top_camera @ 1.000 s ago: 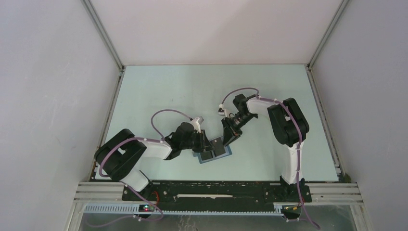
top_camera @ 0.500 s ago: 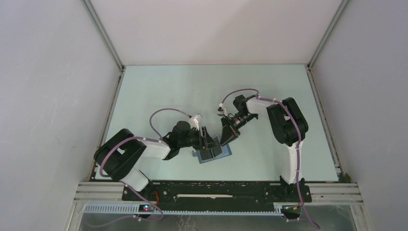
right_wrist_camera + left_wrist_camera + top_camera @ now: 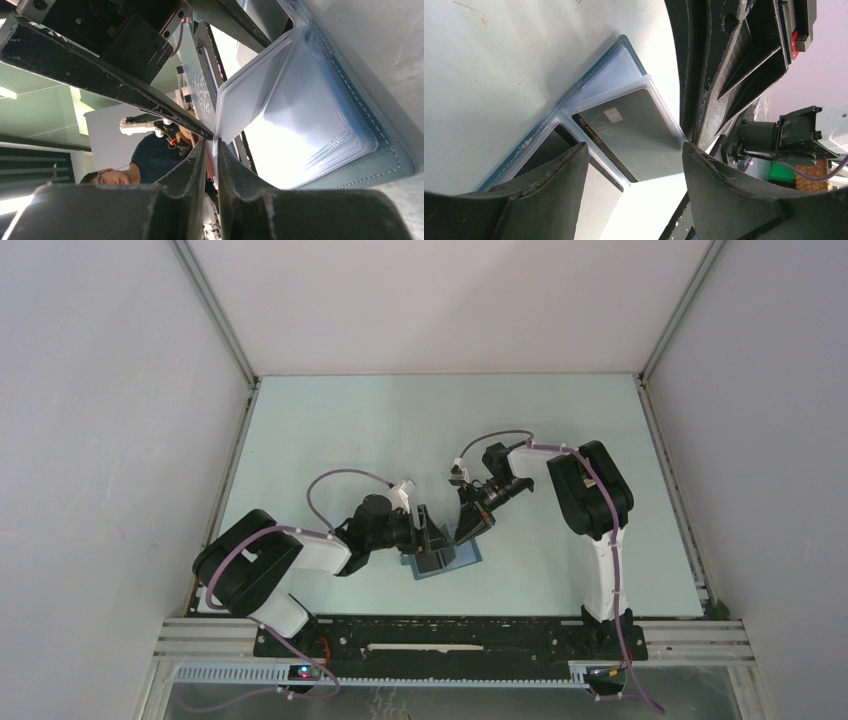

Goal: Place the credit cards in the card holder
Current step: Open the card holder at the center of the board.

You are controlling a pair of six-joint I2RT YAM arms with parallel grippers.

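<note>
**Card holder open between both grippers: status**

Left gripper [image 3: 634, 148]: fingers spread wide, nothing clamped; poised just above the open wallet, tips on either side of the sleeve area in the left wrist view.

Card holder [image 3: 465, 559]: lying on the table [image 3: 350, 430], near the front edge, between the two grippers. Opened flat, with a blue stitched outer cover and clear-to-whitish plastic sleeves fanned inside. Uppermost sleeve leaf lifted away from the stack on its right side.

Credit card [image 3: 629, 131]: grey, marked "VIP", with a small pale chip patch and a dark stripe along one long edge; seated inside a clear sleeve, nearly fully covered by it.

Right gripper [image 3: 213, 145]: fingers drawn narrow, pinched on the corner of the raised sleeve leaf, holding that leaf tilted up off the others.

Changes against one second ago:
- Left fingers markedly wider; wrist raised slightly.
- Dark card formerly exposed above the wallet in the top view no longer distinct there.
- Card holder position unchanged.
- Right fingers closed further; upper arm shifted slightly left.
</note>
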